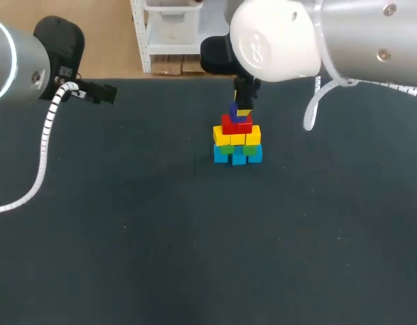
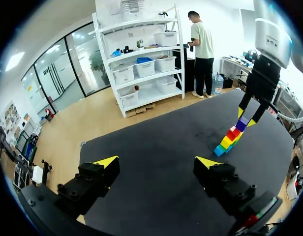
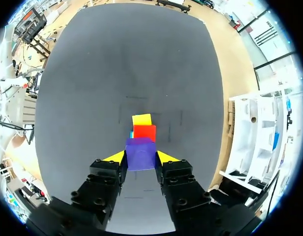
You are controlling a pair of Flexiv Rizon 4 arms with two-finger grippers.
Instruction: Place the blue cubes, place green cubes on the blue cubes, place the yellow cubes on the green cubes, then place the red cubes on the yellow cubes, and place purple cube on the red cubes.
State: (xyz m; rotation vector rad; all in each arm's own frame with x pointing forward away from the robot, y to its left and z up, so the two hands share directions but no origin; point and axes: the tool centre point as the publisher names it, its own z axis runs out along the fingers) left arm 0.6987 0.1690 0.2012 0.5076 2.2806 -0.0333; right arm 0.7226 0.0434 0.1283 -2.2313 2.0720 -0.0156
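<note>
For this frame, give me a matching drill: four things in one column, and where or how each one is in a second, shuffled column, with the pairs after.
Things
1. purple cube
2. left gripper
3. blue cubes
4. red cubes

Places or states
A. bottom layer, on the table
B. open, holding nothing, far from the tower
C. clamped between the fingers of the right gripper
D. on top of the yellow cubes

Pairs: 1-C, 2-B, 3-A, 4-D
</note>
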